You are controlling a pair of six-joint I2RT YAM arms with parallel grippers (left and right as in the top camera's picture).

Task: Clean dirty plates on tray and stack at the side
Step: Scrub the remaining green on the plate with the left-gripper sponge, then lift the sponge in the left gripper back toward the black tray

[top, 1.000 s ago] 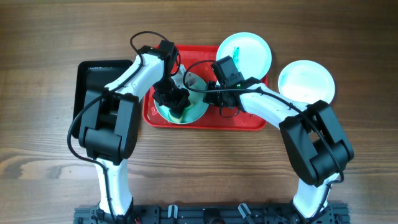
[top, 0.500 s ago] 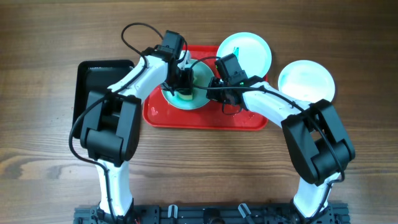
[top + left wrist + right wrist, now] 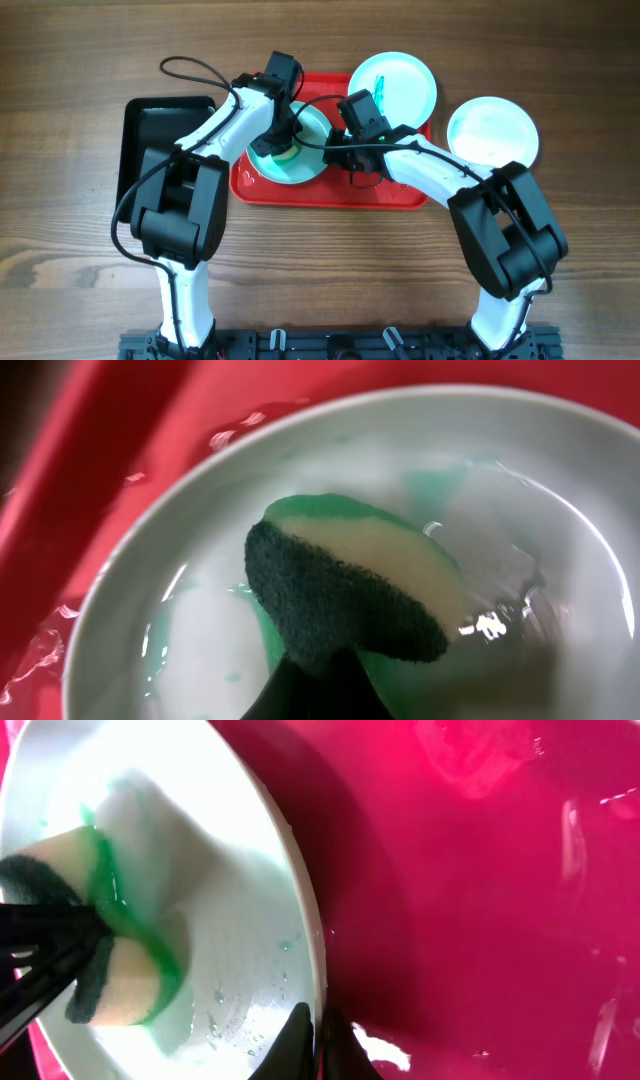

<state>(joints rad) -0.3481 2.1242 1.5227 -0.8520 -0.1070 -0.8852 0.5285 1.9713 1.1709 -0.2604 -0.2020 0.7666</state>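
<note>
A pale aqua plate (image 3: 305,160) lies in the red tray (image 3: 390,192) and is smeared with green. My left gripper (image 3: 277,140) is shut on a yellow sponge with a dark scouring side (image 3: 350,585) and presses it onto the plate (image 3: 150,610). My right gripper (image 3: 338,148) is shut on the plate's right rim (image 3: 300,920), one finger on each side (image 3: 318,1038). The sponge also shows in the right wrist view (image 3: 120,975). A second aqua plate (image 3: 392,88) with a green smear sits at the tray's far right corner. A third pale plate (image 3: 492,130) lies on the table to the right.
A smaller black tray (image 3: 160,135) lies on the wooden table just left of the red tray. The red tray floor (image 3: 480,900) is wet, with bright reflections. Both arms' cables loop above the tray.
My left gripper swept the sponge from the plate's near side toward the far side, then a little left. The plate shifted slightly in the tray. My right gripper kept its hold on the rim.
</note>
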